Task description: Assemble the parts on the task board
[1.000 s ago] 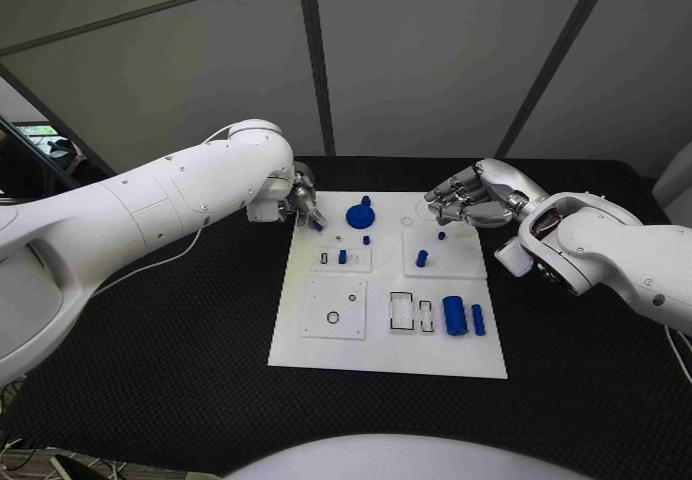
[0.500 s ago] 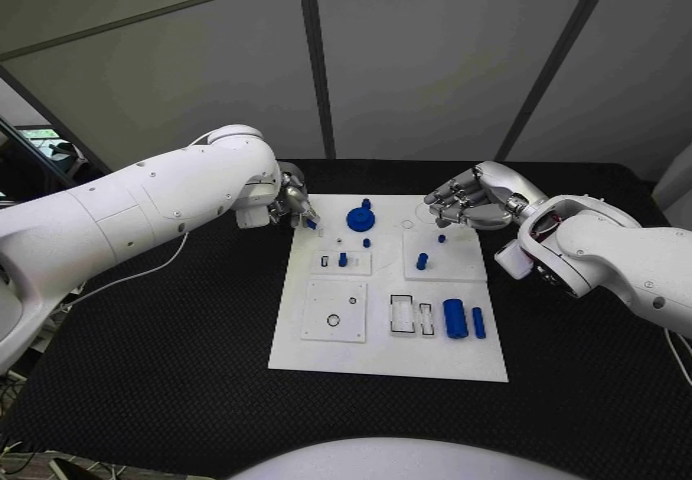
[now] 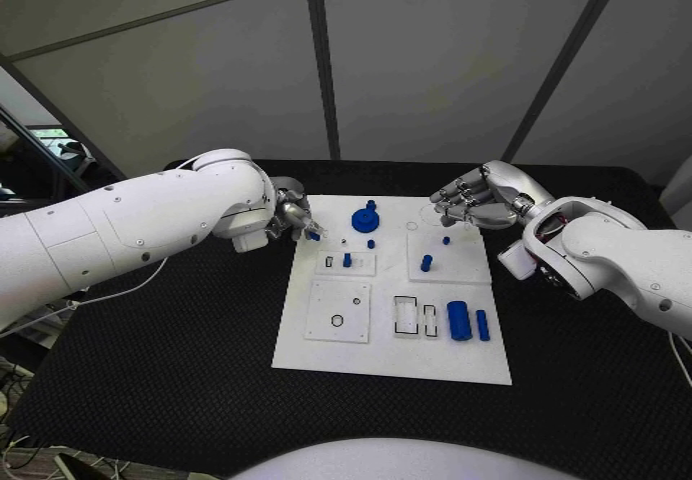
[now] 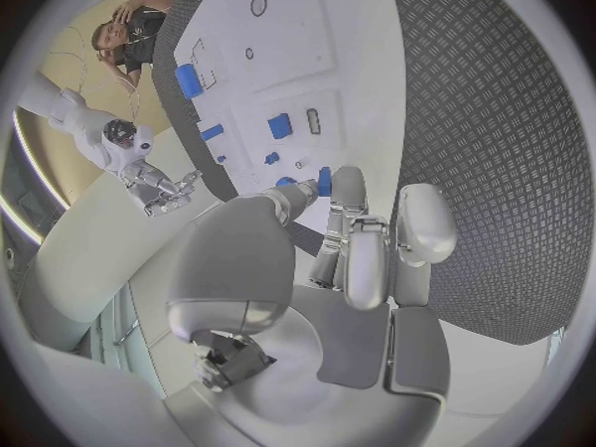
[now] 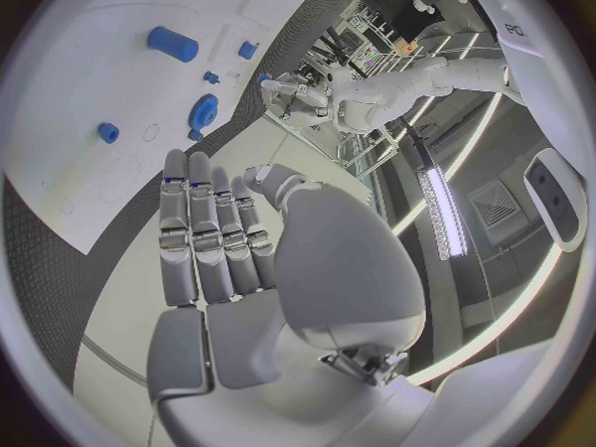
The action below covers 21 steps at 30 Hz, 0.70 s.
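**Small blue part held at the board's edge, with little margin for a slip**

From the head camera, we see the left hand at the far left corner of the task board, a small blue part pinched at its fingertips just over the board's edge. The right hand hovers off the far right corner with its fingers apart and nothing in it. On the board stand the blue gear, several short pegs and, nearer the robot, a blue cylinder.

From the left wrist, we see the blue part caught between the thumb and a finger, with most of it hidden. We judge the grip shallow: a tilt in transit could let the piece twist or drop onto the black table, and a skewed piece would jam at its hole rather than seat.

From the right wrist, we see that hand's fingers straight, side by side and holding nothing, with the gear and cylinder beyond them. Should both hands close on the far end together, we think they could collide above the gear.
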Each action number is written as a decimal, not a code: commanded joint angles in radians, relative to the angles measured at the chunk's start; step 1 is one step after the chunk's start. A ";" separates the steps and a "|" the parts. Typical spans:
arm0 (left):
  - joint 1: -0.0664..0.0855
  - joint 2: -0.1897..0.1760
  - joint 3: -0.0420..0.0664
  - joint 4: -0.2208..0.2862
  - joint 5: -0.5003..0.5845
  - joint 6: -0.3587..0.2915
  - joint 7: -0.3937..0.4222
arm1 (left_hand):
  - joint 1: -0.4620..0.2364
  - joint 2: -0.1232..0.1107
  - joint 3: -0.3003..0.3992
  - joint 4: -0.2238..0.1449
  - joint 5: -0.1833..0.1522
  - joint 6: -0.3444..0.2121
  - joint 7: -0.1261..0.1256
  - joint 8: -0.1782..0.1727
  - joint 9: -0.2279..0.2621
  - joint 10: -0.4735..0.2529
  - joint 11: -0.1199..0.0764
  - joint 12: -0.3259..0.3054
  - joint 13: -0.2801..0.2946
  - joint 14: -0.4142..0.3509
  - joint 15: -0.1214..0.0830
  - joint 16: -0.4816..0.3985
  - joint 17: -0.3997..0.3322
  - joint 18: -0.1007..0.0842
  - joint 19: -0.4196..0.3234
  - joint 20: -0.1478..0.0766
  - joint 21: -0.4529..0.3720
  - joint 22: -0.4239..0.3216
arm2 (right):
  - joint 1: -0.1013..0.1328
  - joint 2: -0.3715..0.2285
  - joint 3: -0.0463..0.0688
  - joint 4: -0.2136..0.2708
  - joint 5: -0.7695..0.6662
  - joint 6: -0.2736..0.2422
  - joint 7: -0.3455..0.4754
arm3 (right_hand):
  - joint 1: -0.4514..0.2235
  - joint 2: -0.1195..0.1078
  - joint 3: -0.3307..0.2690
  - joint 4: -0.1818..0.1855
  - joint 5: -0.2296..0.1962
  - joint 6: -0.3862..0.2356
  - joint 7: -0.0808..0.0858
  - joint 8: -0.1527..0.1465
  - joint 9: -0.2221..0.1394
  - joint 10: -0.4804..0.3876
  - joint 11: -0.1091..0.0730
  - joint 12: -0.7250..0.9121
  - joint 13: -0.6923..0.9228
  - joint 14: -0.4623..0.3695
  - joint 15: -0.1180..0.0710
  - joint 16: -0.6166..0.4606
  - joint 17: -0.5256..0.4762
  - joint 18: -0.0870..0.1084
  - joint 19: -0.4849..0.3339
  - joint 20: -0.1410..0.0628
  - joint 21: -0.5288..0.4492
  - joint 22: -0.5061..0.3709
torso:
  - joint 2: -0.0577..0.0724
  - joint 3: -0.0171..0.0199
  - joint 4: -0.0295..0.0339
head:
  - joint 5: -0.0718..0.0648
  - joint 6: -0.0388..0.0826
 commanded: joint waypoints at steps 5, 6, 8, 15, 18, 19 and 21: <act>-0.018 -0.018 -0.014 0.071 -0.029 -0.079 0.011 | -0.011 0.000 0.127 -0.119 0.006 0.001 -0.008 0.004 0.000 0.027 -0.020 0.004 0.002 0.051 -0.007 0.007 0.114 -0.032 0.007 0.000 0.007 0.002 | 0.002 0.004 0.001 0.004 0.009 -0.024 0.005 | -0.009 0.000 0.009 0.001 -0.012 0.002 0.001 -0.002 -0.001 -0.002 0.004 -0.003 -0.001 0.000 0.001 -0.002 -0.003 0.002 0.001 0.002 -0.002 0.000 | 0.001 -0.0015 -0.0014 | 0.003 -0.005; -0.021 -0.018 -0.016 0.075 -0.032 -0.079 0.011 | -0.011 0.000 0.127 -0.119 0.006 0.001 -0.008 0.004 0.000 0.027 -0.020 0.004 0.002 0.051 -0.007 0.007 0.114 -0.032 0.007 0.000 0.007 0.002 | 0.002 0.005 0.001 0.005 0.009 -0.024 0.005 | -0.009 0.000 0.009 0.001 -0.012 0.002 0.001 -0.002 -0.001 -0.002 0.004 -0.003 -0.001 0.000 0.001 -0.002 -0.003 0.002 0.001 0.002 -0.002 0.000 | 0.002 -0.0016 -0.0018 | 0.003 -0.006; -0.026 -0.018 -0.019 0.081 -0.036 -0.081 0.010 | -0.013 0.000 0.130 -0.119 0.007 0.001 -0.008 0.005 0.000 0.027 -0.020 0.003 0.000 0.052 -0.007 0.007 0.115 -0.032 0.007 0.000 0.007 0.002 | 0.002 0.005 0.001 0.005 0.009 -0.024 0.005 | -0.009 0.000 0.009 0.001 -0.012 0.002 0.001 -0.002 -0.001 -0.002 0.004 -0.003 -0.001 0.000 0.001 -0.002 -0.003 0.002 0.001 0.002 -0.002 0.000 | 0.002 -0.0014 -0.0028 | 0.004 -0.006; -0.032 -0.017 -0.024 0.094 -0.076 -0.065 0.004 | -0.023 -0.007 0.147 -0.126 0.012 0.003 -0.011 0.012 0.001 0.042 -0.023 0.018 0.018 0.057 -0.010 0.015 0.127 -0.035 0.017 -0.002 0.021 0.014 | 0.001 0.005 0.001 0.008 0.001 -0.022 0.003 | -0.007 -0.001 0.013 -0.003 -0.012 -0.001 0.002 -0.004 -0.002 -0.004 0.005 -0.005 -0.001 -0.002 0.002 -0.002 -0.004 0.002 -0.001 0.002 -0.003 -0.001 | 0.002 -0.0002 -0.0025 | 0.001 -0.009; -0.033 -0.014 -0.025 0.095 -0.087 -0.056 0.000 | -0.027 -0.009 0.153 -0.129 0.015 0.004 -0.011 0.015 0.002 0.046 -0.023 0.022 0.023 0.058 -0.010 0.017 0.131 -0.036 0.020 -0.003 0.024 0.018 | 0.001 0.007 0.001 0.009 -0.008 -0.020 0.002 | -0.007 -0.001 0.013 -0.003 -0.012 -0.001 0.002 -0.004 -0.002 -0.004 0.005 -0.005 -0.001 -0.002 0.002 -0.002 -0.004 0.002 -0.001 0.002 -0.003 -0.001 | 0.002 0.0000 -0.0022 | 0.000 -0.012; -0.033 -0.013 -0.025 0.096 -0.090 -0.050 0.000 | -0.031 -0.012 0.159 -0.132 0.019 0.005 -0.012 0.017 0.002 0.050 -0.024 0.025 0.027 0.060 -0.011 0.019 0.134 -0.037 0.023 -0.004 0.027 0.021 | 0.001 0.007 0.001 0.009 -0.011 -0.019 0.001 | -0.007 -0.001 0.013 -0.003 -0.012 -0.001 0.002 -0.004 -0.002 -0.004 0.005 -0.005 -0.001 -0.002 0.002 -0.002 -0.004 0.002 -0.001 0.002 -0.003 -0.001 | 0.002 0.0000 -0.0017 | 0.000 -0.014; -0.033 -0.011 -0.027 0.097 -0.093 -0.043 -0.001 | -0.037 -0.016 0.167 -0.135 0.026 0.006 -0.013 0.021 0.003 0.054 -0.025 0.029 0.032 0.062 -0.012 0.022 0.139 -0.038 0.026 -0.005 0.031 0.025 | 0.001 0.008 0.001 0.008 -0.013 -0.017 0.001 | -0.006 -0.001 0.014 -0.005 -0.011 -0.001 0.002 -0.004 -0.002 -0.005 0.005 -0.006 -0.001 -0.003 0.002 -0.002 -0.005 0.002 -0.001 0.002 -0.004 -0.001 | 0.002 -0.0001 -0.0017 | 0.001 -0.014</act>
